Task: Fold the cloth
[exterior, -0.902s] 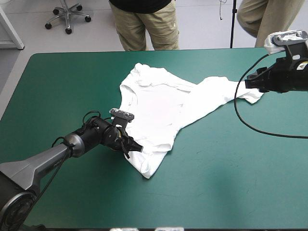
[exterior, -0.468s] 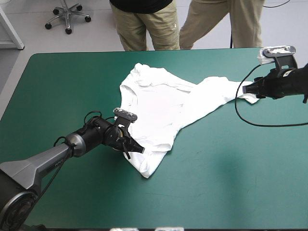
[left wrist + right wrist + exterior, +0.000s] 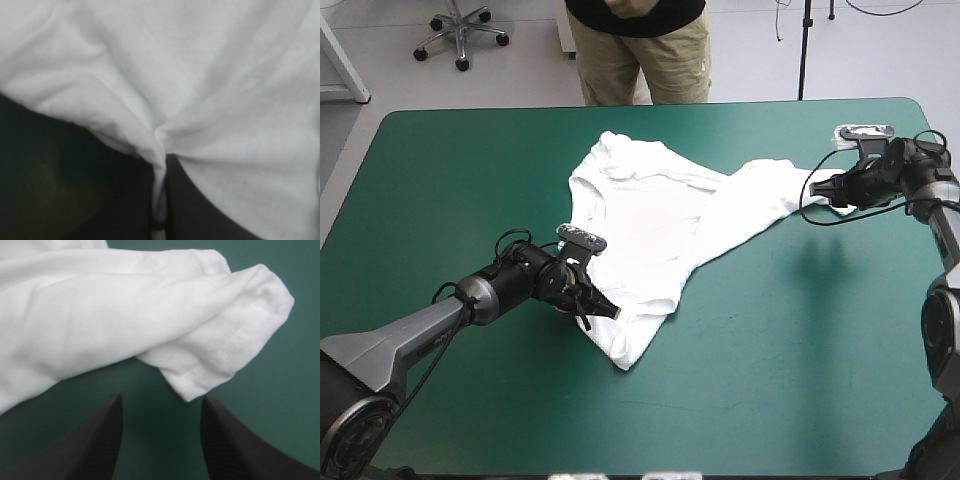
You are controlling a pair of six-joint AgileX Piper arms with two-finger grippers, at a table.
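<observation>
The white T-shirt (image 3: 665,215) lies crumpled and partly spread across the middle of the teal-green table, one corner stretched toward the right edge. My left gripper (image 3: 610,311) is shut on the T-shirt's near left edge; in the left wrist view the cloth (image 3: 200,75) bunches into a pinch between the fingers (image 3: 210,210). My right gripper (image 3: 825,188) sits low at the shirt's right corner, open. In the right wrist view its fingers (image 3: 95,440) stand apart, with the hemmed corner (image 3: 225,350) just ahead of them, untouched.
A person stands beyond the table's far edge, not over it. Bare teal-green cover (image 3: 800,360) spreads in front of the shirt and to the left (image 3: 450,180).
My right arm has come down and moved in toward the shirt's right corner, staying open. The left gripper has closed on the shirt's near edge and stays in place.
</observation>
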